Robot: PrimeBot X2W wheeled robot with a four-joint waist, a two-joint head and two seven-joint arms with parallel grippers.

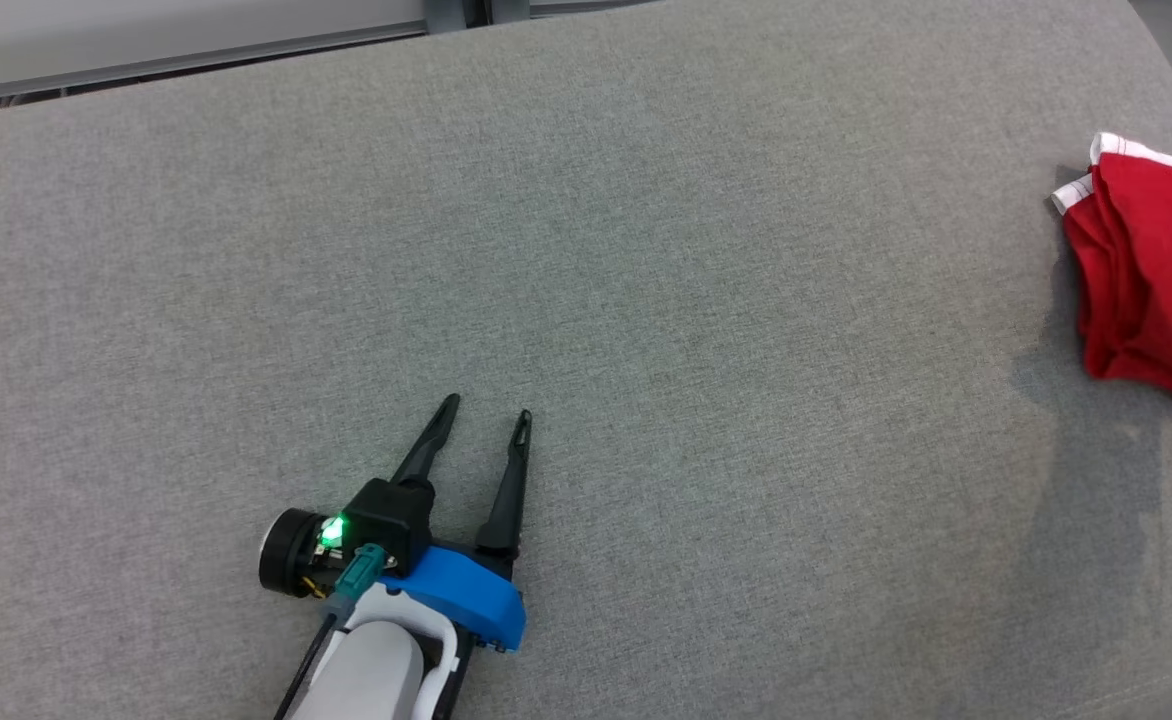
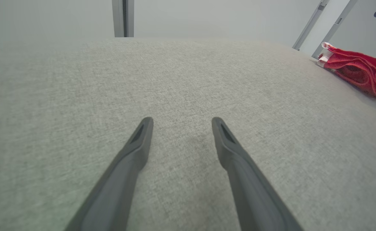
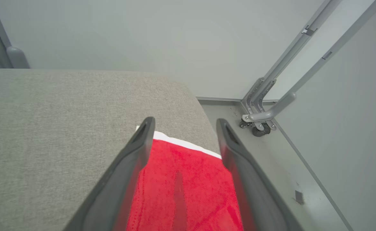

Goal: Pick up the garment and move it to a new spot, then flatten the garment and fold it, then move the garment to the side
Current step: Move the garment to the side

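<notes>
Folded red garment (image 1: 1136, 270) lies on woven pad (image 1: 646, 250); left tool (image 1: 489, 407), right tool (image 3: 184, 120) spread.

The garment (image 1: 1136, 280) is laid on the padded table (image 1: 646, 250), at its right edge and toward the far right corner. The right gripper (image 3: 184, 121) is positioned above the garment, which is seen below and between its 2 fingers. The left gripper (image 1: 489, 407) is placed over the near part of the table, left of centre, well apart from the garment. A wall (image 3: 143, 38) is found behind the table. The floor (image 3: 271, 166) lies beyond the right edge, with a frame's caster (image 3: 258, 130) on it.
</notes>
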